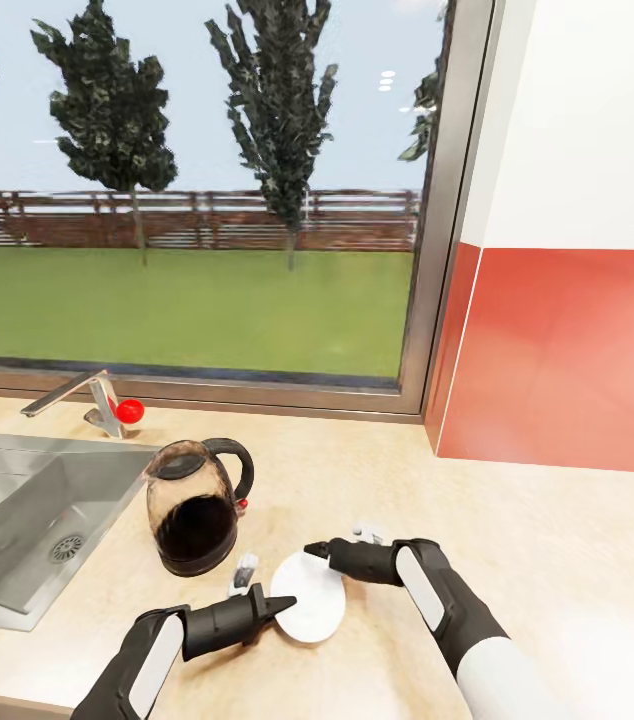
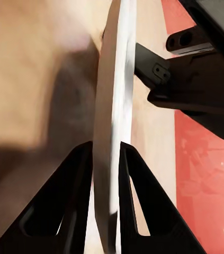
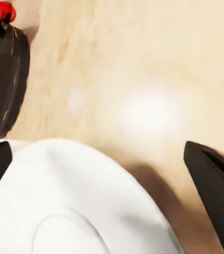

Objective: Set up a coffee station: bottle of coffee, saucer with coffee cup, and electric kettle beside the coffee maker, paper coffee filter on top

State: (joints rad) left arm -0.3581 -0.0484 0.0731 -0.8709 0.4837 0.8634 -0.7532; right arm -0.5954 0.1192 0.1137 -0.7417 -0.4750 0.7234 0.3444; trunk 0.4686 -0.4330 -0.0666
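Note:
The white saucer [image 1: 312, 600] hangs tilted just above the kitchen countertop [image 1: 517, 540], and a shadow lies under it. My left gripper [image 1: 287, 604] is shut on its near rim; in the left wrist view the saucer [image 2: 114, 79] runs edge-on between the left gripper's [image 2: 106, 147] fingers. My right gripper [image 1: 322, 550] is open at the saucer's far rim, and its spread fingers straddle the saucer [image 3: 74, 201] without touching it. The electric kettle [image 1: 195, 508] stands upright on the countertop just left of the saucer. The coffee maker, bottle of coffee, paper coffee filter, coffee cup and kitchen shelf are out of view.
A steel sink [image 1: 17, 520] with a faucet [image 1: 82, 395] and a red knob [image 1: 130, 410] is set into the counter at left. A window runs along the back. A red wall panel [image 1: 567, 360] closes the right. Bare worktop extends right of the arms.

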